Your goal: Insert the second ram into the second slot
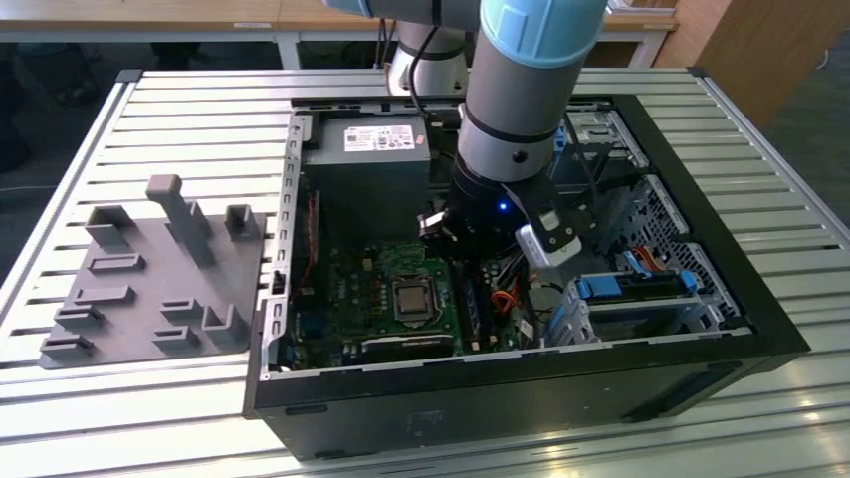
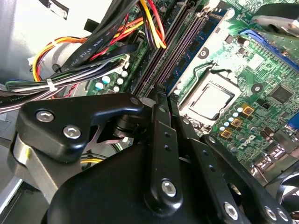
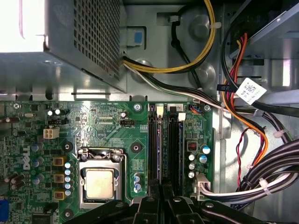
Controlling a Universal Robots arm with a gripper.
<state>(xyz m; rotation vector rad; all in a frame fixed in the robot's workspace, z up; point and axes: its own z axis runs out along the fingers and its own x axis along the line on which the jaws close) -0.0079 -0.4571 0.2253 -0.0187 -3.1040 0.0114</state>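
Down inside the open computer case (image 1: 531, 408), the fingers (image 2: 161, 121) of the gripper (image 2: 167, 95) are closed just above the second ram (image 2: 189, 58). It is a thin, dark blue-green strip standing on edge in a slot just beside the processor (image 3: 99, 183), on the exterior view's right of it. Both wrist views show that strip and the bundled cables (image 2: 93, 46). The exterior view adds the arm (image 1: 525, 80) and 1 grey tray (image 1: 146, 289) on the slatted table (image 1: 106, 418), on the exterior view's left of the case.

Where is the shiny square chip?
In the exterior view the square chip sits on the green board inside the computer case, to the exterior view's left of the long memory slots.
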